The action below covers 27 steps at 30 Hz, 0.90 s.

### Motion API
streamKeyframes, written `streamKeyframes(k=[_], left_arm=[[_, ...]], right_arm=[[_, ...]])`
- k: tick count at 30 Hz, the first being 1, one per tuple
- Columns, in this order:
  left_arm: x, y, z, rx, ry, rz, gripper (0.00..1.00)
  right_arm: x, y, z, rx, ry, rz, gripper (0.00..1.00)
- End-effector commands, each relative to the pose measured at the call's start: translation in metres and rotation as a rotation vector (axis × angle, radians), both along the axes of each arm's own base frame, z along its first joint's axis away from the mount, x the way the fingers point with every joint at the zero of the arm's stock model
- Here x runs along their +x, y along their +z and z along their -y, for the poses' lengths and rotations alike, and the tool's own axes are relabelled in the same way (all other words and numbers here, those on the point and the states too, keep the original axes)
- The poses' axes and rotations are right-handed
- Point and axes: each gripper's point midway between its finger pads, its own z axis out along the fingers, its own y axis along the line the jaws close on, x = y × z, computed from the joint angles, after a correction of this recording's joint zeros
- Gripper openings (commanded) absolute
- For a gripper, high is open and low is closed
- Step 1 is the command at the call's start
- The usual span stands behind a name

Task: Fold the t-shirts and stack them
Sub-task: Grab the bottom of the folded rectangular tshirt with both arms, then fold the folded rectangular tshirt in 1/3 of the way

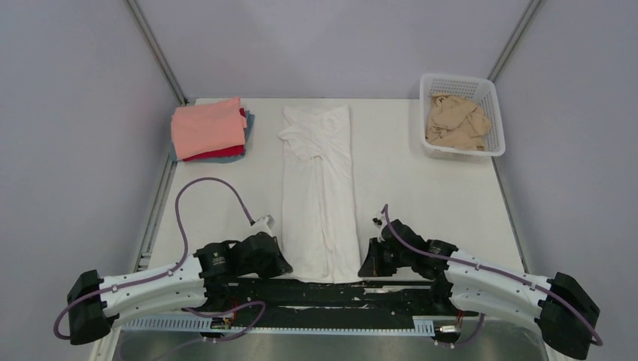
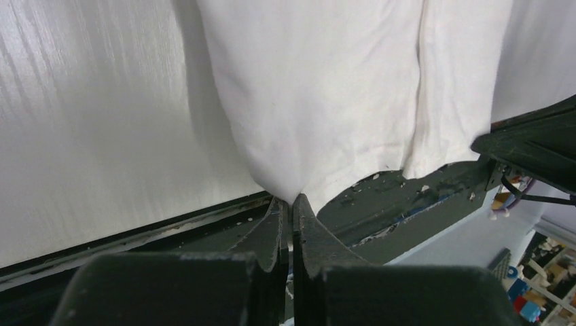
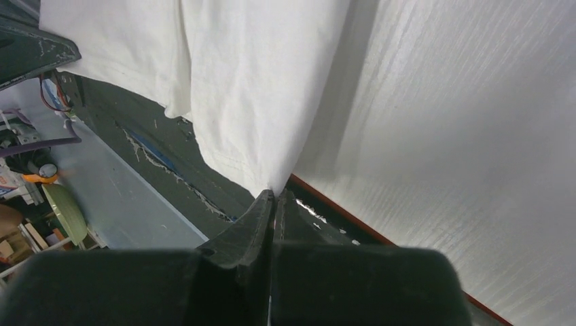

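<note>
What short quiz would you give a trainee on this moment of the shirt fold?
1. True or false: the left end effector and the right end effector are each closed on a near corner of the white t-shirt.
2. Where does the beige t-shirt lie? A: draped over an arm. B: in the basket. C: under the white t-shirt.
3. Fill in: the top shirt of the folded stack at the far left is ___ in colour.

Key: 1 true; 2 B; 3 salmon-pink.
</note>
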Motion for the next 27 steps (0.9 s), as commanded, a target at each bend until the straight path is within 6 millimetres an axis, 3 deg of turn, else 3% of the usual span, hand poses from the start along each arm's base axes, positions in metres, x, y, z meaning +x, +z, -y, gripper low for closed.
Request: streamKeyframes(k=[1, 5, 9, 10, 11, 12, 13, 14, 15, 16, 21, 27], left_arm=[[0.026, 0.030, 0.013, -0.054, 0.036, 0.132, 0.00], [0.058, 0.046, 0.005, -0.036, 0.102, 0.212, 0.00], [0.107, 0.074, 0.003, -0.077, 0.139, 0.292, 0.00], [0.115, 0.072, 0.001, -0.039, 0.130, 0.301, 0.00], [0.129, 0.084, -0.002, -0.030, 0.165, 0.327, 0.00], [0.137, 0.078, -0.005, 0.017, 0.162, 0.320, 0.00], [0.152, 0.091, -0.007, 0.013, 0.190, 0.338, 0.00], [0.160, 0.084, -0.010, 0.052, 0.184, 0.320, 0.00], [0.175, 0.095, -0.013, 0.041, 0.206, 0.332, 0.00], [0.183, 0.087, -0.015, 0.074, 0.205, 0.310, 0.00], [0.240, 0.092, -0.015, 0.083, 0.217, 0.297, 0.00], [0.286, 0.087, -0.021, 0.100, 0.220, 0.278, 0.00]], right_arm=[[0.029, 0.038, -0.022, 0.026, 0.001, 0.124, 0.00], [0.073, 0.062, -0.034, -0.019, -0.057, 0.255, 0.00], [0.130, 0.085, -0.038, -0.061, -0.139, 0.346, 0.00], [0.144, 0.089, -0.038, -0.064, -0.157, 0.359, 0.00], [0.157, 0.093, -0.038, -0.067, -0.173, 0.371, 0.00], [0.170, 0.098, -0.039, -0.069, -0.189, 0.388, 0.00], [0.182, 0.101, -0.040, -0.074, -0.203, 0.398, 0.00], [0.194, 0.104, -0.042, -0.078, -0.209, 0.409, 0.00], [0.204, 0.106, -0.042, -0.085, -0.215, 0.415, 0.00], [0.216, 0.109, -0.042, -0.089, -0.226, 0.422, 0.00], [0.265, 0.113, -0.041, -0.108, -0.251, 0.454, 0.00], [0.309, 0.114, -0.037, -0.114, -0.263, 0.491, 0.00]])
